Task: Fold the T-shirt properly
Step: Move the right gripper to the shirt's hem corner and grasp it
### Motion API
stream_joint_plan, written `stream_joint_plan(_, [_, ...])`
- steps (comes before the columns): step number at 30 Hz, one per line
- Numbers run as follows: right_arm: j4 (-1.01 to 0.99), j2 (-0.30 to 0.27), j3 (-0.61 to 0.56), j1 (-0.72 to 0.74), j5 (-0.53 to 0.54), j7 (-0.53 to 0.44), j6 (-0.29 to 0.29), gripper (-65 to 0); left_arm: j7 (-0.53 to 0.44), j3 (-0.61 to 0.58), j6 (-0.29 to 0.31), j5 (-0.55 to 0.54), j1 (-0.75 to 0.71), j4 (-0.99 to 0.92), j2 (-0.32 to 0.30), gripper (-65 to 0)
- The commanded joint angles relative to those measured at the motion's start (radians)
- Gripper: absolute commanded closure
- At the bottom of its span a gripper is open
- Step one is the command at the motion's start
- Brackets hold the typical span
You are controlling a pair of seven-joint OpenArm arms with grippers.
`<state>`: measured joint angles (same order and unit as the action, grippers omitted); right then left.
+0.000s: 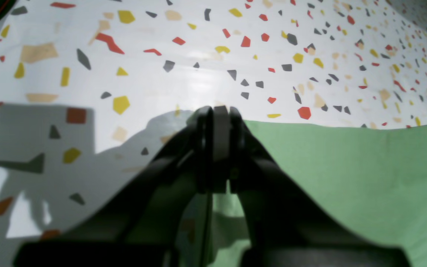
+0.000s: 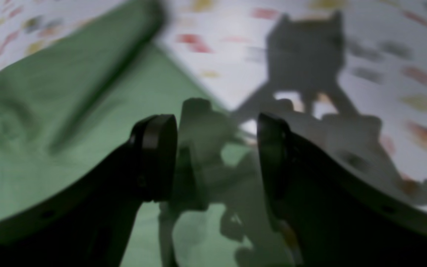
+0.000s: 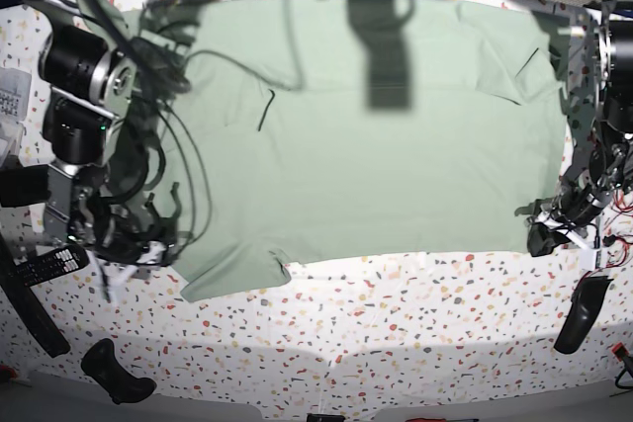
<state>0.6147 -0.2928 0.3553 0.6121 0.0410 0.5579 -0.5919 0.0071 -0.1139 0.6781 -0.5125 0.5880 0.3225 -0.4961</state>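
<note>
Both arms are built of black housings with silver-grey cylindrical joints, clearest on the right arm (image 3: pixel 84 96) in the base view, where loose black cables loop around it. The left arm (image 3: pixel 593 185) shows black links, thin red wiring and a white part near its tip. The left claw (image 1: pixel 219 148) has matte black curved fingers with flat dark grey pads. The right claw (image 2: pixel 217 155) is black too, apparently with small screw holes, though that view is blurred.
</note>
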Motion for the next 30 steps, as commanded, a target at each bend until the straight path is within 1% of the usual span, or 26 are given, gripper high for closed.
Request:
stream_joint_plan(1, [0.014,-0.003,0.002,0.029,0.006,-0.023,-0.010,-32.5,-0.027,0.003,0.008,-0.013,0.030,0.014,-0.017,0.0])
stream_joint_plan(3, [0.014,0.013,0.002,0.023,0.002,-0.034,-0.010,-32.5,-0.027,0.003,0.008,-0.013,0.030,0.014,-0.017,0.0])
stream_joint_plan(7, [0.013,0.033,0.002,0.011,-0.046,-0.043,-0.007,-32.5,-0.027,0.003,0.008,-0.013,0.030,0.014,-0.017,0.0])
stream_joint_plan(10, [0.013,0.026,-0.005,0.009,-0.055,-0.082,0.032,-32.5,-0.027,0.003,0.008,-0.013,0.030,0.014,-0.017,0.0])
stream_joint_plan(13, [0.013,0.016,-0.005,0.013,-0.089,-0.132,0.032,-32.5,-0.030,0.003,0.008,-0.013,0.030,0.014,-0.017,0.0])
stream_joint_plan(17, [0.013,0.013,-0.005,0.011,-0.094,-0.132,0.032,-32.5,-0.057,0.003,0.008,-0.013,0.030,0.014,-0.017,0.0])
stream_joint_plan(20, [0.013,0.013,-0.005,0.027,-0.083,-0.131,0.031,-32.5,-0.056,0.003,0.008,-0.013,0.029,0.014,-0.017,0.0])
stream_joint_plan(26, [0.013,0.013,-0.005,0.090,-0.096,-0.112,0.031,-32.5,-0.057,0.003,0.008,-0.013,0.029,0.014,-0.017,0.0])
stream_joint_plan(30, [0.013,0.013,-0.005,0.075,-0.121,-0.114,0.036,-32.5,-0.057,0.003,0.008,-0.013,0.029,0.014,-0.016,0.0])
